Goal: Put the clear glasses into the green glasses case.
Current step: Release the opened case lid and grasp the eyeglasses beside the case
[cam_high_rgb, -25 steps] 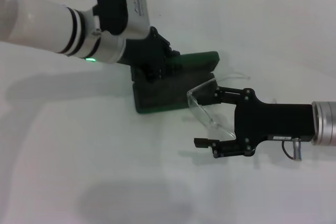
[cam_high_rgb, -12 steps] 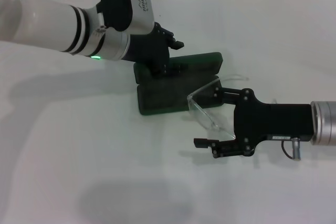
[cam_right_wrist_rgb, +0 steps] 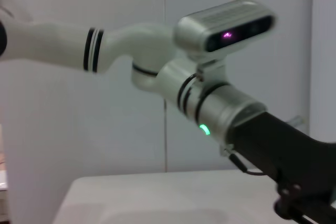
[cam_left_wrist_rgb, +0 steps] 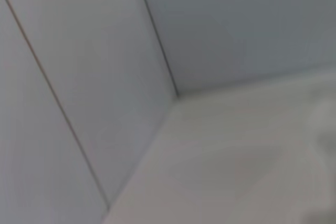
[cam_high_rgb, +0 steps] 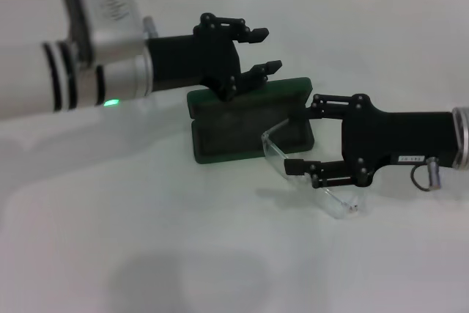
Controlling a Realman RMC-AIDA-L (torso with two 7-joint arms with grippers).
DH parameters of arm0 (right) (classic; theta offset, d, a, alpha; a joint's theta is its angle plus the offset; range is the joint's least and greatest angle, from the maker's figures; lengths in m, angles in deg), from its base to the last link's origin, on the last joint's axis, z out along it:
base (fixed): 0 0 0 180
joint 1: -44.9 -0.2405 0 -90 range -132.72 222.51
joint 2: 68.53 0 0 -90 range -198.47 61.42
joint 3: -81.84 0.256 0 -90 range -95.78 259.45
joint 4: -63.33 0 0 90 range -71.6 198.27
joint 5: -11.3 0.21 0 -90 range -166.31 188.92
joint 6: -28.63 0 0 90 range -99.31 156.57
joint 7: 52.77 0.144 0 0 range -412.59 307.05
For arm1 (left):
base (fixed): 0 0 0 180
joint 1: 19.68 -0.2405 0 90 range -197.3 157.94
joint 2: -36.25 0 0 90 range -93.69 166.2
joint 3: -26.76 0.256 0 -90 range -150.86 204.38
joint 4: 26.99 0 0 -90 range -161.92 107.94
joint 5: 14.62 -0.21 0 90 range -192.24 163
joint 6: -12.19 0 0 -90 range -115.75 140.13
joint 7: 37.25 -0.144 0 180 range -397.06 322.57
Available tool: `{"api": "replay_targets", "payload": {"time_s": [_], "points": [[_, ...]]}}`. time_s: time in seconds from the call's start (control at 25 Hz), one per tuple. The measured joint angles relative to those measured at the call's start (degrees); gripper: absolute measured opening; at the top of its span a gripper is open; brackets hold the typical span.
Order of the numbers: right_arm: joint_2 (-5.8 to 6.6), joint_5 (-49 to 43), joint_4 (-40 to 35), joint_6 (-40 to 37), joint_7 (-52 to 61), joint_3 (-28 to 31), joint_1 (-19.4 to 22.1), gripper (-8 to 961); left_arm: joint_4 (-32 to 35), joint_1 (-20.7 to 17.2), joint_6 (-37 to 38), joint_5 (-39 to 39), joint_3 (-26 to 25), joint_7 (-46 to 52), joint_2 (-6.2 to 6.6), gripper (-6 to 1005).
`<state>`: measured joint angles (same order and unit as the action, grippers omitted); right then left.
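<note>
On the white worktop [cam_high_rgb: 146, 254], the dark green matte hinged glasses case [cam_high_rgb: 249, 126] lay open mid-table. My right gripper [cam_high_rgb: 308, 137], spread, hovered above the transparent plastic wraparound glasses [cam_high_rgb: 293, 166] beside it, ungrasped; my left gripper [cam_high_rgb: 258, 50] hovered open above the case.

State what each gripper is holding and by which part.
Neither holds anything. The right gripper hovers above the clear glasses, jaws open; the left gripper hovers open above the green glasses case.
</note>
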<state>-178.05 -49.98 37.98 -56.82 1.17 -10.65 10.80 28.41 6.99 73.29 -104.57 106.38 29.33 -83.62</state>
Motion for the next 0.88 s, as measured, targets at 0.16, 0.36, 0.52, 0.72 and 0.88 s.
{"api": "replay_targets", "payload": {"time_s": [0.16, 0.36, 0.52, 0.72, 0.88], "points": [[2.03, -10.6, -11.8, 0.4, 14.8, 1.9, 1.3, 760, -6.6, -3.9, 6.0, 16.0, -0.1, -10.0, 0.12, 454], [0.72, -33.1, -29.4, -0.2, 38.8, 9.9, 1.9, 718, -21.1, -6.5, 15.1, 32.1, -2.7, -24.7, 0.27, 454], [-2.48, -53.2, -42.8, -1.4, 58.1, 12.0, -0.5, 670, -27.0, -6.6, 17.0, 33.6, -4.5, -27.6, 0.33, 454], [-6.47, -68.7, -47.7, -3.3, 72.1, 10.0, -5.8, 659, -29.4, -6.3, 16.7, 33.6, -4.7, -28.7, 0.36, 455], [-6.41, -69.4, -47.3, -1.2, 76.7, 6.1, -6.8, 658, -29.5, -6.1, 16.9, 33.6, -4.7, -28.9, 0.32, 455]]}}
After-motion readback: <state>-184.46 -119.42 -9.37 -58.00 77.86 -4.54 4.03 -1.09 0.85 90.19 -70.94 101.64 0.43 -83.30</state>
